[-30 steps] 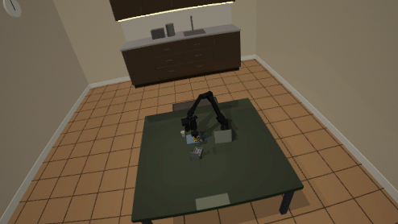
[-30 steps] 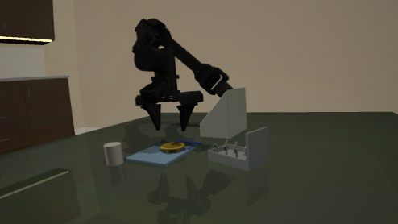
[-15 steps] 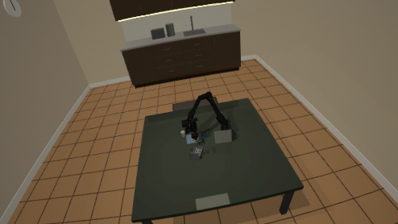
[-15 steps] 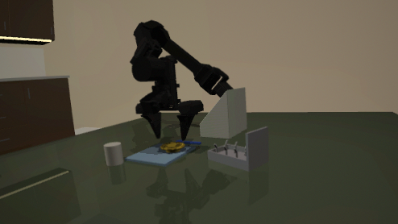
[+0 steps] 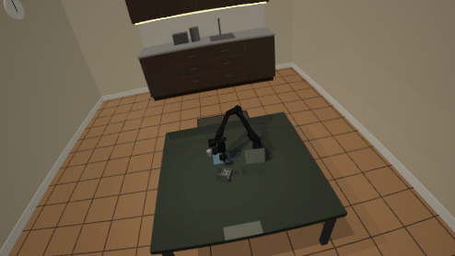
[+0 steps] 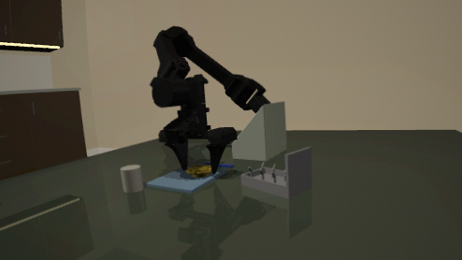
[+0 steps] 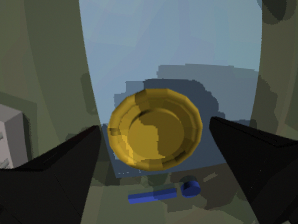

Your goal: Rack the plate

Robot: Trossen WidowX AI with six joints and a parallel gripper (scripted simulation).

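plate (image 7: pixel 154 129): yellow, stiff, likely slippery; flat between the wide, empty claw (image 7: pixel 156 143) fingers; best gripped by rim

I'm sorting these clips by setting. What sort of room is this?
Most likely a home kitchen: dark cabinets under a countertop with a sink and faucet, a terracotta tile floor, and a dark table where the arm's open gripper hangs over a yellow plate.
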